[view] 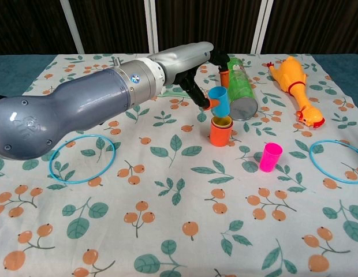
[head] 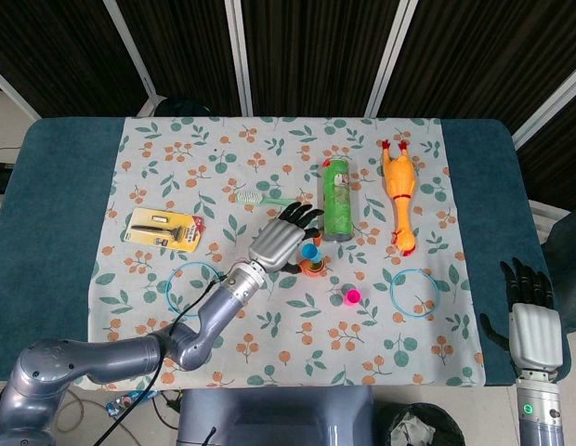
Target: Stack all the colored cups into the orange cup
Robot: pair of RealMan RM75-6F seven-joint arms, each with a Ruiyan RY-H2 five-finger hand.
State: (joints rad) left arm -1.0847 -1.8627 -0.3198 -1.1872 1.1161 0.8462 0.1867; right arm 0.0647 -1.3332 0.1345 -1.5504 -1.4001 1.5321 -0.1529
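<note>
My left hand (head: 281, 240) (view: 205, 72) pinches a blue cup (view: 219, 101) (head: 310, 252) and holds it just above the orange cup (view: 220, 131) (head: 315, 267), which stands mid-table with a yellow cup nested inside it. A pink cup (view: 270, 157) (head: 352, 297) stands alone to the right of the orange one. My right hand (head: 530, 311) hangs off the table's right edge in the head view, holding nothing, fingers apart.
A green can (view: 239, 90) lies right behind the cups. A rubber chicken (view: 296, 86) lies at the far right. Blue rings (view: 81, 158) (view: 339, 156) lie on both sides. A brush (view: 154, 90) and a packaged tool (head: 163, 229) lie left.
</note>
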